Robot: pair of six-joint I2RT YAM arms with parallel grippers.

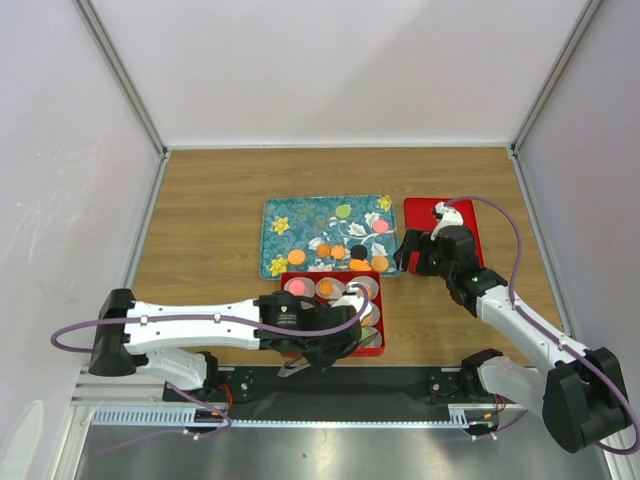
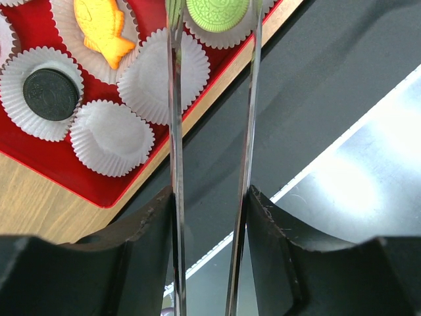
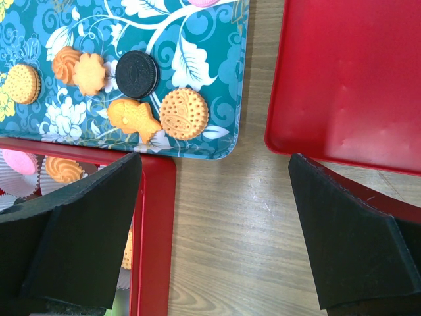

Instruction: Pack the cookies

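Seeing the cookies (image 1: 338, 252) in two places: several lying loose on the teal flowered tray (image 1: 305, 215) at the middle of the tabletop (image 1: 200, 200), the others sitting in white pleated paper cups (image 2: 112, 138) inside the red box (image 2: 46, 164) just on the near side of that tray. Showing, in the right wrist view, a round dotted cookie (image 3: 183, 113) and a flower-shaped cookie (image 3: 90, 72) among six lying close together by the tray's near right corner. Showing, in the left wrist view, a black cookie (image 2: 50, 94) and a yellow fish cookie (image 2: 102, 26) each resting in its own cup, two empty cups just beside them, and a green cookie (image 2: 217, 13) sitting in a cup close to the box's near edge. Pinching a pair of thin metal tongs (image 2: 176, 131) with the left end effector (image 2: 209, 197), both black fingers (image 2: 141, 230) pressing against the outer sides of the blades. Holding the tong tips apart, one on either side of the green cookie; not managing to tell about contact between tips and cookie. Hovering the right end effector (image 3: 214, 161) with its fingers spread wide and gripping nothing, above bare wood between the tray's corner, the red box and the red lid (image 3: 348, 79) lying flat just to the right of the tray.
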